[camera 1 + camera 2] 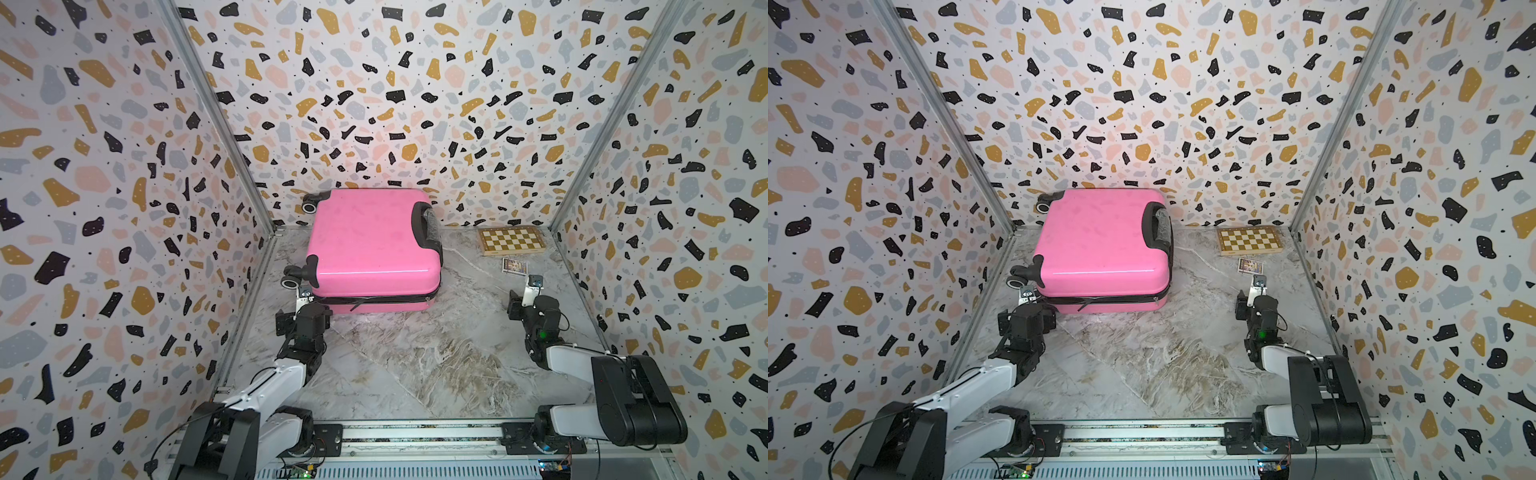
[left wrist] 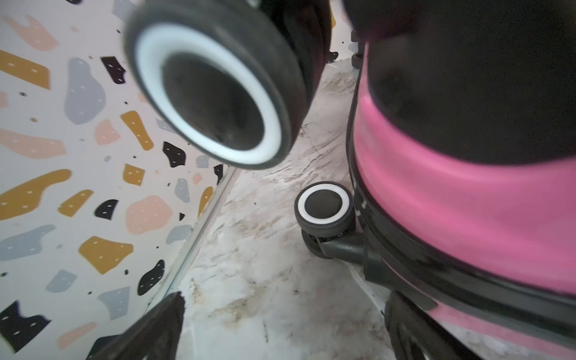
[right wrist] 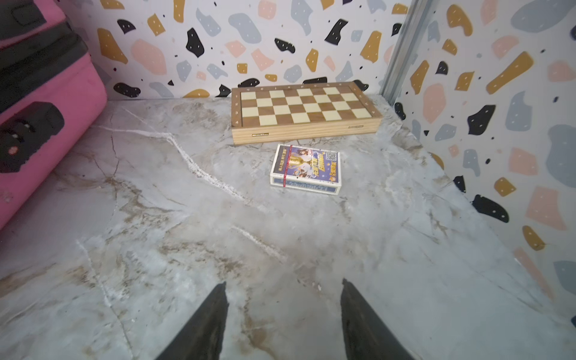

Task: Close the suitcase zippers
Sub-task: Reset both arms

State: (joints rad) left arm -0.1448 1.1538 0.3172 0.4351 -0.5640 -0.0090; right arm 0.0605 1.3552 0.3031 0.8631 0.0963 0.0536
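At the far left of the surface (image 1: 415, 365), the suitcase (image 1: 370, 241) is lying flat on one shell, close against the far wall. The zippers (image 1: 390, 298) are running as a black band round the rim where the two pink shells meet. About midway along the near side a dark tab (image 1: 356, 306) is hanging from the band. You can take it for a pull, though it is too small to be sure. Whether the track is fully meshed is not showing from here.

You are dealing with a stiff, glossy shell that is giving the jaws little to bite on. A case this small is probably light and is likely to be sliding on the smooth surface when tugged. So you are better off pinching the thin, floppy pull itself and bracing the shell from the other side.

Your left jaws are standing spread wide and holding nothing, low beside the near-left corner, just under the wheel (image 1: 289, 281) there. In the left wrist view one finger (image 2: 156, 327) is hanging clear over the surface, while the other is lying hard by the lower shell. Whether it is touching there you cannot tell.

Your right jaws are standing partly spread and empty over bare surface at the right, well apart from the suitcase. They are facing the chessboard (image 3: 305, 109) and a card box (image 3: 305, 168).
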